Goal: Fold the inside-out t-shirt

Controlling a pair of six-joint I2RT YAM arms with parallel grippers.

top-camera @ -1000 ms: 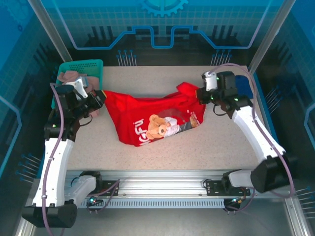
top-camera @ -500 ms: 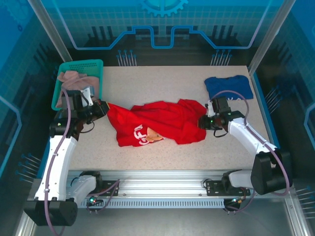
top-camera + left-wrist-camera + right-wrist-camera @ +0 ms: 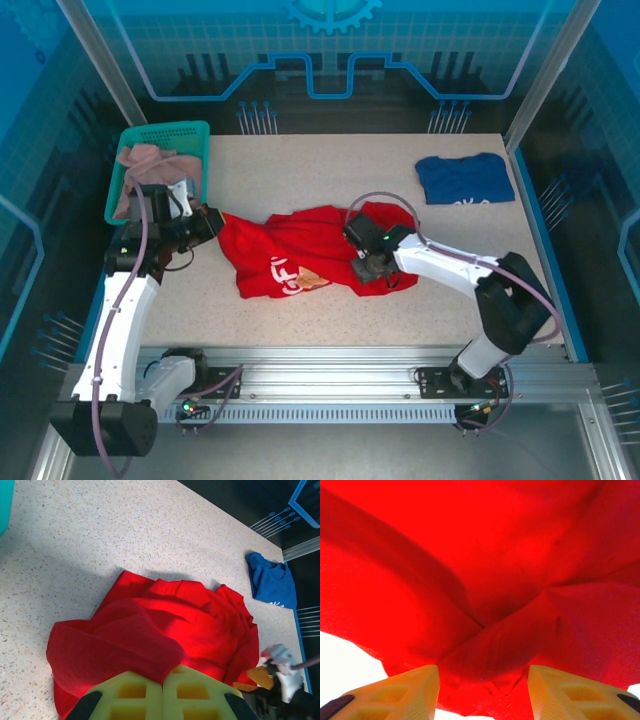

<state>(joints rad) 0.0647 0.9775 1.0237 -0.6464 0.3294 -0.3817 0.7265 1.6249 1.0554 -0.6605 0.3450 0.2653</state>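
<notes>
Looking down from above, we see the red t-shirt lying in a crumpled heap on the middle of the speckled, stone-like table, between the two arms. Its soft cloth is bunched into thick, rounded folds, and a patch of white lettering with a bit of orange print shows at its near edge.

The left gripper sits at the shirt's left end. From the left wrist we find its two yellow-green fingers, moulded with square hollows, pressed together with red cloth pinched between them. The fabric drapes over their tips in one smooth, fat roll.

The right gripper sits low on the right part of the heap. From the right wrist its fingers, of the same hollowed yellow plastic, stand partway apart. A puckered fold of red cloth hangs in the gap, and we cannot tell whether the pads press on it.

At the far right of the table lies a dark blue t-shirt, flattened into a rough rectangle with faint pale marks on it, well apart from the red one. At the far left corner stands a teal basket with a fine grid wall, and a pale pinkish garment is heaped loosely inside it.
</notes>
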